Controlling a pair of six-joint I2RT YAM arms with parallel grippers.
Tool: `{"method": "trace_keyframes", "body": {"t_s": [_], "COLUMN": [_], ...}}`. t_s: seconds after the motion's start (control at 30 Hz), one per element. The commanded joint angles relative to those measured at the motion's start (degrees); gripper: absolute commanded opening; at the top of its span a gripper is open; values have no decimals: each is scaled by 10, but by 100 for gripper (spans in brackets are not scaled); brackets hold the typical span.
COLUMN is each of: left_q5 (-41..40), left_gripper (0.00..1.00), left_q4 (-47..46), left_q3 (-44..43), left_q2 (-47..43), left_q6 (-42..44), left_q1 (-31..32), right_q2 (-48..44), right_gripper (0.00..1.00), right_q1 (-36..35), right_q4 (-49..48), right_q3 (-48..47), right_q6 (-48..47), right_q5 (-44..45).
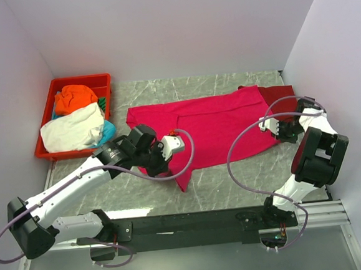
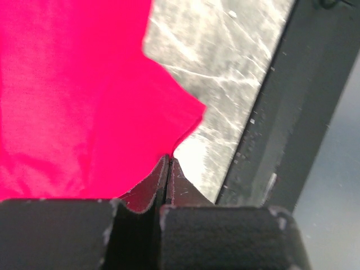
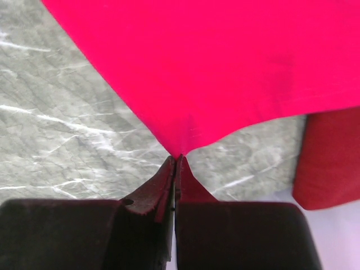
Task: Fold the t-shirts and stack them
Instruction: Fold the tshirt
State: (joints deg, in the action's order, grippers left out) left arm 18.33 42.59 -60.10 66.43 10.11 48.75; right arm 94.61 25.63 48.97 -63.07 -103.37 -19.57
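Early going in the fold-and-stack job, by the look of things: nothing yet stacked, one finished fold to be seen. Spread across the middle of the marble table (image 1: 234, 177), a bright pink-red t-shirt (image 1: 211, 129), uneven along its near edge and trailing a point of cloth toward the arms. Tucked partly beneath its far right corner, a darker red t-shirt (image 1: 278, 92), lying flat, already folded. Heaped in the red tray (image 1: 79, 78) at far left, well apart from both, an orange shirt (image 1: 77, 97), a white shirt (image 1: 73, 128) and a glimpse of a teal shirt (image 1: 109, 130), all apparently waiting their turn. Left gripper (image 1: 179, 139) at the pink-red shirt's near-left edge, jaws pressed together, a sliver of hem caught at the tips in the wrist view. Right gripper (image 1: 278, 133) at the near-right corner, jaws likewise clamped, the cloth drawn to a peak where pinched. Likely next: lifting both pinched points together to carry the near edge over for a fold.
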Motion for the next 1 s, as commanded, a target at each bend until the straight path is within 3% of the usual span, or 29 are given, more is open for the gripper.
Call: {"method": "trace_keyframes", "body": {"t_s": [0.0, 0.5, 0.97], "left_q5": [-23, -36, -39], "left_gripper": [0, 0, 0], "left_q4": [-35, -139, -174], "left_q3": [-30, -72, -158], "left_q2": [-14, -1, 94], "left_q6": [16, 42, 74], "left_q1": [-15, -104, -177], "right_q2": [-21, 1, 29], "right_gripper": [0, 0, 0], "right_q1": [3, -8, -36], "right_q4": [17, -48, -125], "right_q3": [-33, -89, -126], "right_q6": [23, 159, 292], "right_q5": [-30, -78, -86]}}
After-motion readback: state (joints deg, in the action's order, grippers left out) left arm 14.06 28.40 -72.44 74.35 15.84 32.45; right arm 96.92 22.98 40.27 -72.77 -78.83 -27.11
